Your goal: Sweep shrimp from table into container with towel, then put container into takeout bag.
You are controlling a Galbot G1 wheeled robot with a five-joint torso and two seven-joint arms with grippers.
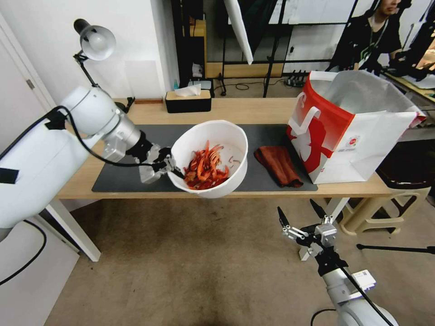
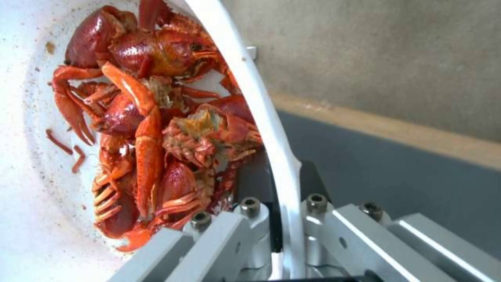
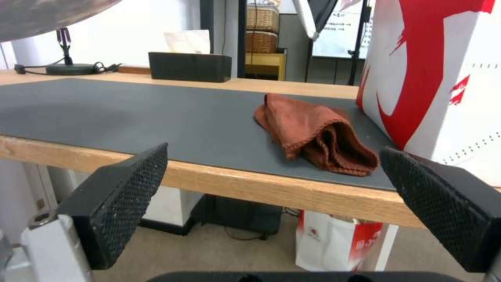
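Right, I've got the left gripper (image 1: pixel 171 166) pinched on the near-left rim of the container (image 1: pixel 226 136), one finger inside the wall and one outside, and the bowl is tilted with its mouth tipped toward me, at the front edge of the table (image 1: pixel 253 111). The shrimp (image 1: pixel 206 170) sit heaped in its low side, close to my grip. What the next move turns on, as I judge it, is that the takeout bag (image 1: pixel 358 131) stands well off to the right of the bowl, mouth open upward, with the towel (image 1: pixel 278 165) lying between them on the mat, its long axis running from the back toward the table's front edge. The left arm holds the load, yet the right arm is the nearer one to the bag. My right gripper (image 1: pixel 301 215) is held in front of the table edge, just above table height, spread wide and empty.

The left wrist view gives me what the head view can't: the white rim (image 2: pixel 271 133) passing right between the fingers (image 2: pixel 250 231). The right wrist view shows the towel (image 3: pixel 313 135) just beside the bag's wall (image 3: pixel 444 78), whether touching I cannot tell
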